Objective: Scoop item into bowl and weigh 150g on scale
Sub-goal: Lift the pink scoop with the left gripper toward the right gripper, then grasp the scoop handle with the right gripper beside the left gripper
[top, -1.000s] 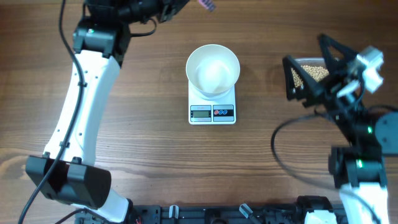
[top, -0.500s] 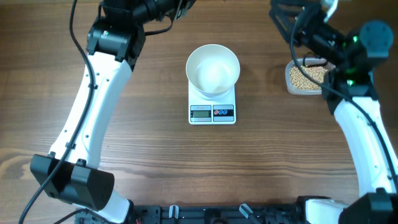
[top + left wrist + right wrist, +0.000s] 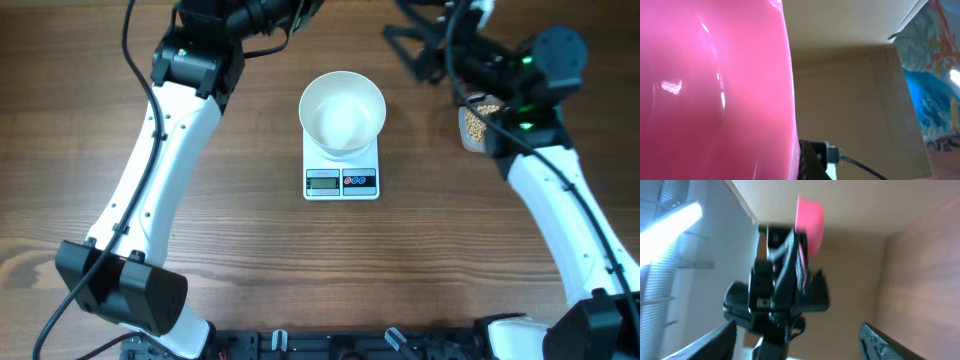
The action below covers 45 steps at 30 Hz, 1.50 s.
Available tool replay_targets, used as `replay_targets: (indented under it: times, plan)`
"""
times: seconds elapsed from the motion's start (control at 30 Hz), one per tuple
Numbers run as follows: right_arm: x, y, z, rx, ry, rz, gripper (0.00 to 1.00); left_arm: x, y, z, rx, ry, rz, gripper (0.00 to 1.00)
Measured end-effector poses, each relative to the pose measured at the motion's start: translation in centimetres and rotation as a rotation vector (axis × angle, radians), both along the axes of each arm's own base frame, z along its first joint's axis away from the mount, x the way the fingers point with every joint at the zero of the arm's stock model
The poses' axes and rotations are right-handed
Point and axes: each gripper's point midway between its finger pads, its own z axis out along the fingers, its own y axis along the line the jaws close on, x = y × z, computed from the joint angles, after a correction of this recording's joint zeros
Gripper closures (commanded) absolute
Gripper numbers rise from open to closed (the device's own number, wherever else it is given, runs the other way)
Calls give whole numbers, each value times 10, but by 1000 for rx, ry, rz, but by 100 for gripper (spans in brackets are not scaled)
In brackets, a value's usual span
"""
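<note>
Wooden table point(image 3: 240, 250). Left arm point(image 3: 160, 170) reaches to far edge; left gripper point(image 3: 794, 255) clenched on pink scoop point(image 3: 710, 90). Right gripper point(image 3: 420, 48) just right of centre at far edge, fingers spread, grasping nothing. Scale point(image 3: 341, 183) centre, white bowl point(image 3: 376, 100) atop. Clear tub point(image 3: 464, 128) right, holding beans point(image 3: 476, 124).

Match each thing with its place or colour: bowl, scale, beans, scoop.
Things:
1. bowl
2. scale
3. beans
4. scoop

Place or colour:
A. pink
B. in the tub
C. on the scale
D. flat on the table

Pairs: 1-C, 2-D, 3-B, 4-A
</note>
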Motion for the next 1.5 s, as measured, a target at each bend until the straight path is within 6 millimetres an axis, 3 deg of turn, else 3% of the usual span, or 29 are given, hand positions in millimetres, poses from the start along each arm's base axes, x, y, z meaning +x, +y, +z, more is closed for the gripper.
replay_targets:
  times: [0.13, 0.27, 0.63, 1.5]
  plan:
    - [-10, 20, 1, 36, 65, 55, 34, -7, -9, 0, -8, 10, -39, 96]
    - [-9, 18, 6, 65, 80, 51, 35, -19, -16, 3, -23, 7, -115, 96]
    - [-1, 13, 12, 87, 62, -7, 55, -39, -25, 6, -56, 50, -240, 96]
    - [1, 12, 12, 93, 66, -19, 69, -44, -27, 6, -63, 63, -269, 96]
